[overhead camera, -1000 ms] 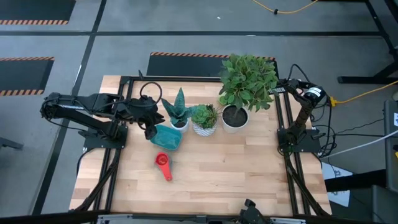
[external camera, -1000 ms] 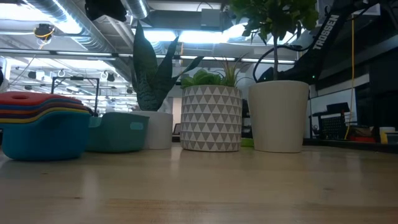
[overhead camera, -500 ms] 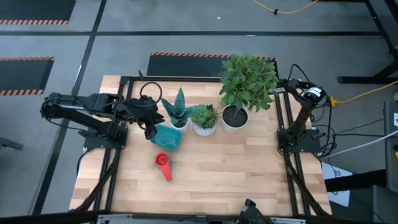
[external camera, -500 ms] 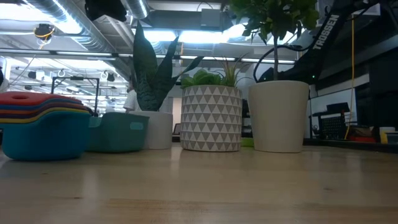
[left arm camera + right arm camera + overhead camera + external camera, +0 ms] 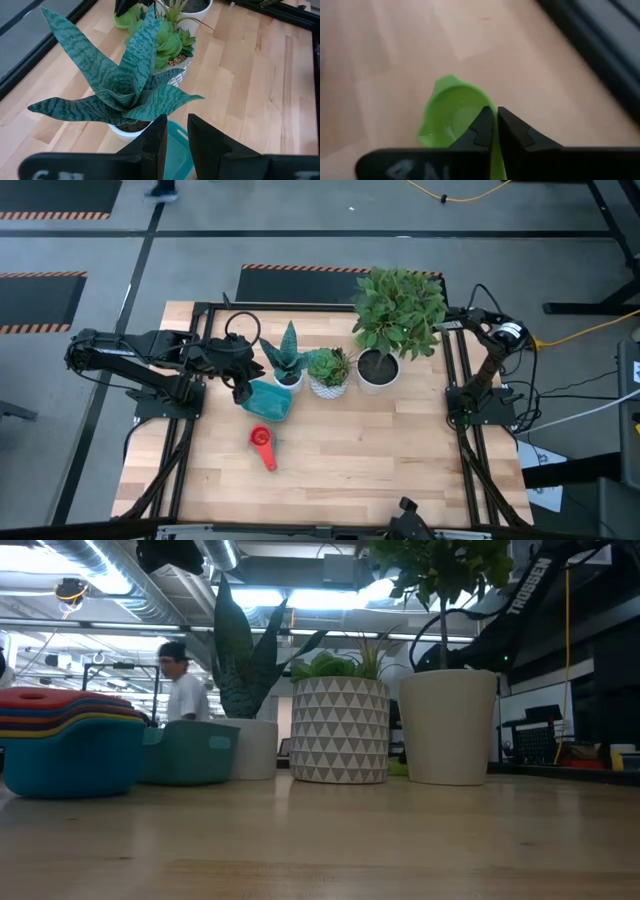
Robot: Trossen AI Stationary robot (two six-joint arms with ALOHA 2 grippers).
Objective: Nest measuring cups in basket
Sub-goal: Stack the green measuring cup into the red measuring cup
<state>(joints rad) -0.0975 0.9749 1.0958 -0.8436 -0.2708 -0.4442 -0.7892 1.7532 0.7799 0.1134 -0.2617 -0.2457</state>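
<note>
The stacked measuring cups [image 5: 260, 437], red on top and blue at the bottom [image 5: 70, 745], stand on the table near the teal basket [image 5: 272, 400] [image 5: 190, 752]. My left gripper [image 5: 245, 388] [image 5: 177, 140] hangs over the basket's left end, open by a narrow gap, holding nothing. A single green cup [image 5: 452, 115] lies behind the plant pots [image 5: 126, 20]. My right gripper [image 5: 495, 114] is shut on it. In the high view the big plant's leaves hide that gripper. My right gripper pinches the green cup's flat handle [image 5: 494, 150] between its two fingers, right at the cup's rim. The handle runs back along the fingers, which slant down at it. The cup's mouth faces up toward the camera. Whether it is off the table I cannot tell.
Three white pots stand in a row across the table's far half: a striped-leaf plant [image 5: 287, 360], a patterned pot [image 5: 338, 730] and a large leafy plant [image 5: 398, 310]. A person [image 5: 182, 690] is in the room beyond. Bare wood [image 5: 380, 460] lies toward the near edge.
A person has walked into the low view behind the table. The arms, the cup stack and the basket keep their places.
</note>
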